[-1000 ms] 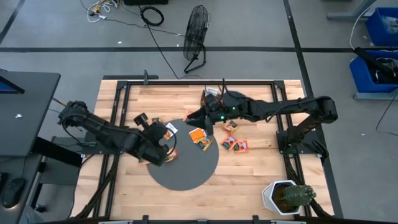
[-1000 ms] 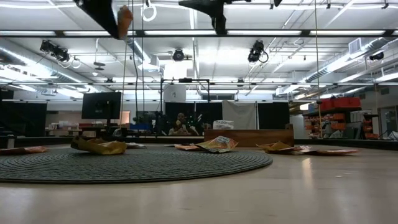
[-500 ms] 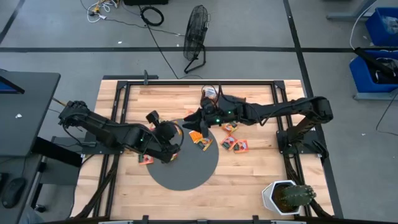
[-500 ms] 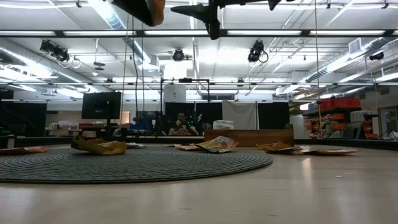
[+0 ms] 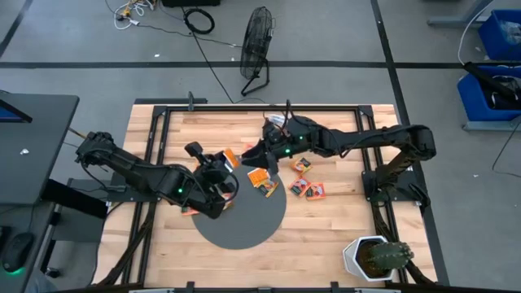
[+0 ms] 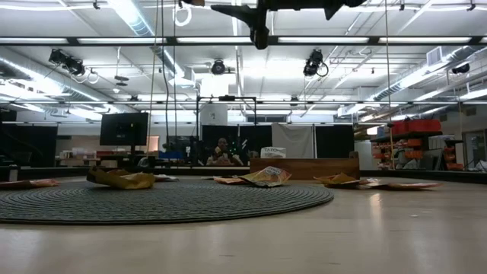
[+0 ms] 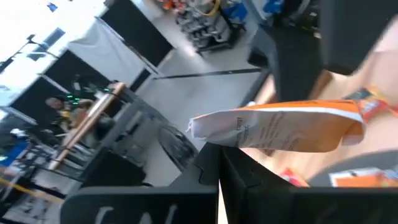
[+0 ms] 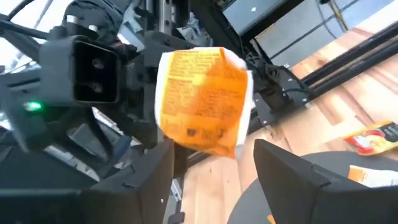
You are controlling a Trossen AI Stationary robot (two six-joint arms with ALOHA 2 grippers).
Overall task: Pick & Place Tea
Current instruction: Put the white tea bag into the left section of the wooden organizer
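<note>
**Item: tea packets, sorting onto mat — status part done.**

- Grey disc (image 5: 244, 220): round mat at table centre. Judged to be the drop spot, since packets gather on and about it.
- Packets on the disc: one orange packet (image 5: 259, 175) and a second (image 5: 268, 189) at about 1 o'clock on the disc, near its rim. In the low view a crumpled packet (image 6: 122, 180) and another (image 6: 265, 176) lie on the mat's ribbed surface.
- Packets off the disc, on bare wood: a cluster (image 5: 309, 190) at 3 o'clock from the disc, one (image 5: 302, 164) just above it, and one (image 5: 190, 209) at 9 o'clock, partly under the left arm. These are judged to be the work left.
- Packet in transit: one orange packet (image 5: 229, 156), held above the table at 11 o'clock from the disc.

**Left gripper** (image 7: 219, 163): fingers closed tight on the lower edge of the held packet (image 7: 280, 127), which stands out flat beyond them. Arm reaches from 9 o'clock, wrist raised and turned toward the right arm.

**Right gripper** (image 8: 214, 158): fingers spread wide, tips just short of the same packet (image 8: 204, 99) without touching it; nothing held. Arm stretches from 3 o'clock, gripper level and facing the left one, just beside it. Looks like a hand-over not yet completed.
</note>
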